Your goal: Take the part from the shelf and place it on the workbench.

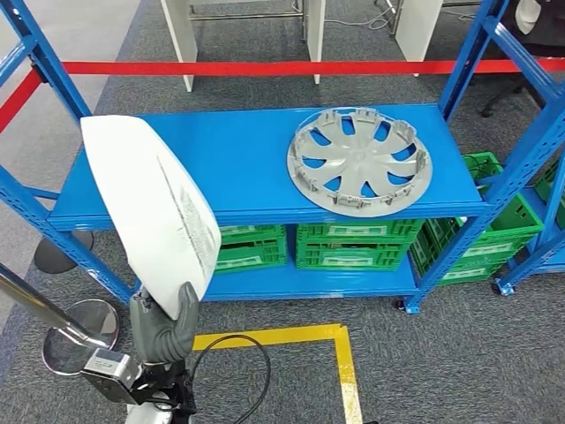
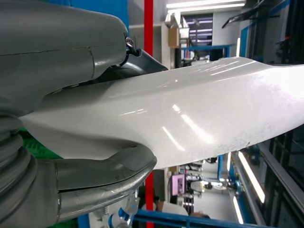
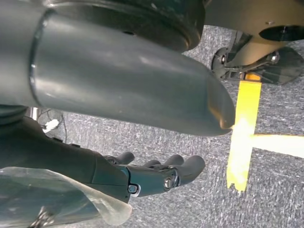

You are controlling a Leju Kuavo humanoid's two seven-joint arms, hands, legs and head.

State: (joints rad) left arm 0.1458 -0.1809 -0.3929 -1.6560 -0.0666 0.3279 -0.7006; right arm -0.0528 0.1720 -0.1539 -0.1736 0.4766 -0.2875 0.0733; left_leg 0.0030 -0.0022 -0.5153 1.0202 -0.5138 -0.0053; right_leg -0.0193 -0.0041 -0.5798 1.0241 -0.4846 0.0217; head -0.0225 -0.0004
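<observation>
My left hand grips the lower edge of a white curved panel part, held upright in front of the blue shelf at its left end. In the left wrist view the thumb and fingers clamp the glossy white panel from both sides. My right hand hangs over the grey carpet with its fingers stretched out and nothing in them. A grey wheel cover lies flat on the shelf's top board at the right.
Green crates fill the shelf's lower level, with more green crates at the right. Red barrier tape runs behind the shelf. Yellow floor tape marks the carpet. A round stand base and a black cable lie nearby.
</observation>
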